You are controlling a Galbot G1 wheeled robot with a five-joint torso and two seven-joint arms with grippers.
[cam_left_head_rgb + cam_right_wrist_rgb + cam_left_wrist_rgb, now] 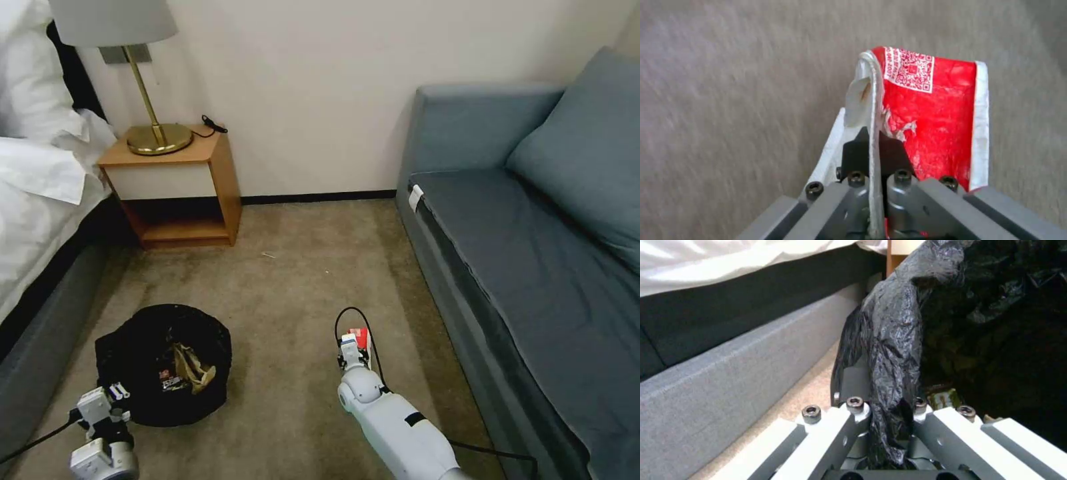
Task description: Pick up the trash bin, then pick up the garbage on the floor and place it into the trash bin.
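The left gripper (882, 413) pinches the crinkled, glossy black liner at the near rim of the round trash bin (143, 400), which sits on the short-pile beige carpet (293, 280) beside the grey bed base (40, 340). The right gripper (876, 150) is clamped on a flat, creased red-and-white wrapper (933, 116), over open carpet between bin and blue sofa (533, 267).

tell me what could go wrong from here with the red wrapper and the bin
The right gripper pinches the red-and-white wrapper by one thin edge, so it could slip or flutter loose on the way across.

The left gripper holds the trash bin by a fold of its black bag; the liner might stretch or pull off.

The wrapper hangs over carpet, apart from the bin, so releasing here would likely miss.
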